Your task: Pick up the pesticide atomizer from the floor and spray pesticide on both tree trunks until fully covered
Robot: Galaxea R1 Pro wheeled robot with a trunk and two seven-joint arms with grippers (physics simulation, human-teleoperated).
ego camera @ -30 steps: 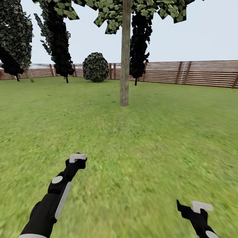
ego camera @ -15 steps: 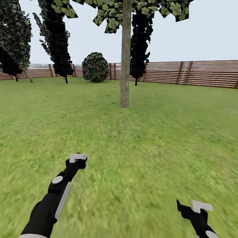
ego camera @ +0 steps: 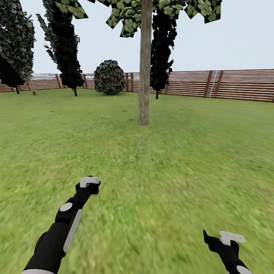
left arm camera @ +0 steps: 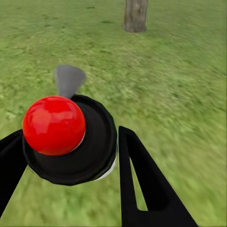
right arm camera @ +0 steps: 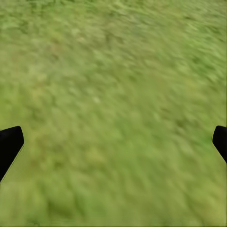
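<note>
Grass (ego camera: 160, 171) blurry | left hand (left arm camera: 71, 156) grips atomizer (left arm camera: 71, 137) | right hand (right arm camera: 113, 142) wide

Beige-grey trunk (ego camera: 144, 76) mottled with brownish blotches, on blurred green grass (ego camera: 171, 163).
A brown slatted fence (ego camera: 228, 84) runs under pale grey-blue sky; leaf clumps (ego camera: 129, 15) are dark green and blocky, a neighbouring tree (ego camera: 62, 42) near-black. Black arm with pale grey patches; a glossy red ball (left arm camera: 54, 125) sits on a black round body (left arm camera: 92, 149).

Round bush (ego camera: 109, 77) by wooden fence (ego camera: 228, 84), dark thin-trunked trees (ego camera: 64, 45) L, pale sky (ego camera: 243, 34)
</note>
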